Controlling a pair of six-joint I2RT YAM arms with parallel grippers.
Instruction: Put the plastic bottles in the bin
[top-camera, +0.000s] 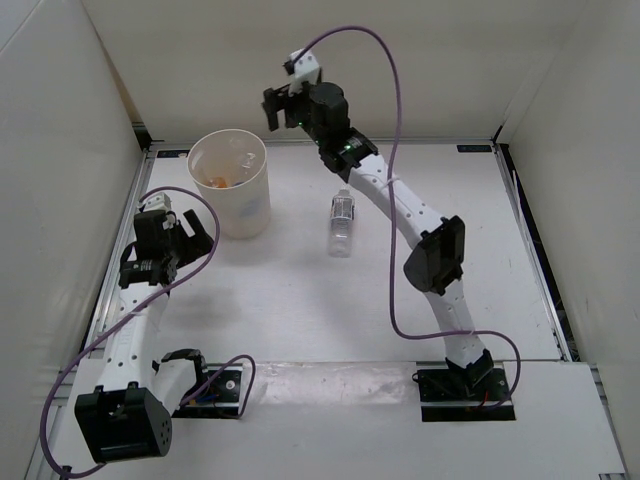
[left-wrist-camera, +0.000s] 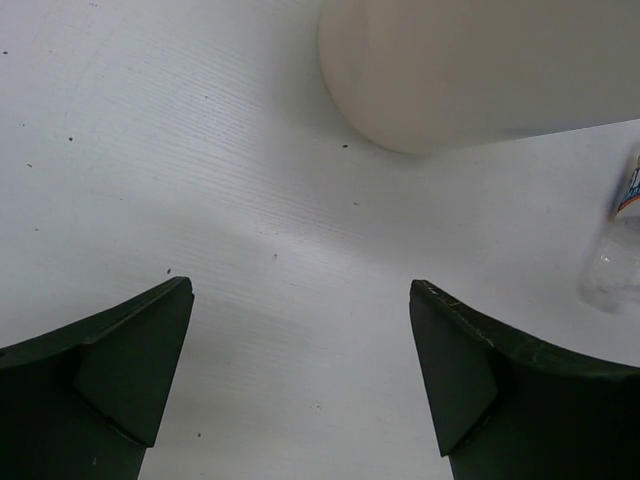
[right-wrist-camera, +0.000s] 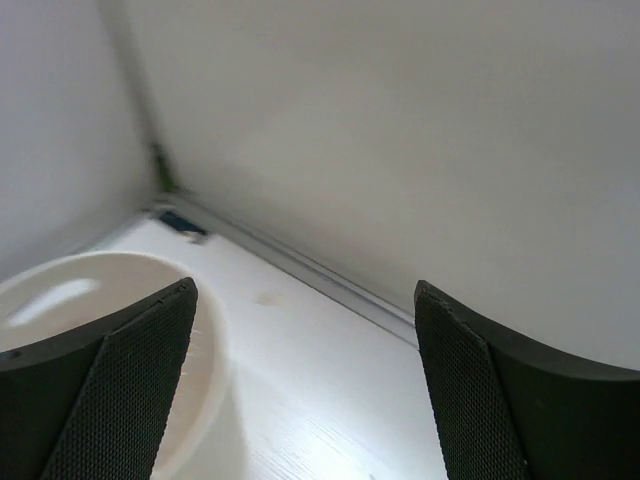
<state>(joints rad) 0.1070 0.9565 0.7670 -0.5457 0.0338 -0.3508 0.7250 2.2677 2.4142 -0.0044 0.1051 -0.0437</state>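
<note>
Right gripper (top-camera: 283, 108), spread and empty, is hovering beyond the bin (top-camera: 257, 205); left gripper (top-camera: 180, 238) is also standing spread. Clear bottle (top-camera: 341, 226) is lying near the bin: descend squarely across its body.

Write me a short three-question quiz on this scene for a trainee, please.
1. True or false: a clear bottle lies on the table, outside the bin.
2. What colour is the object visible inside the bin? A) orange B) green C) purple
3. Fill in: the left end effector and the right end effector both stand ____.

Key: 1 true; 2 A; 3 open.
</note>
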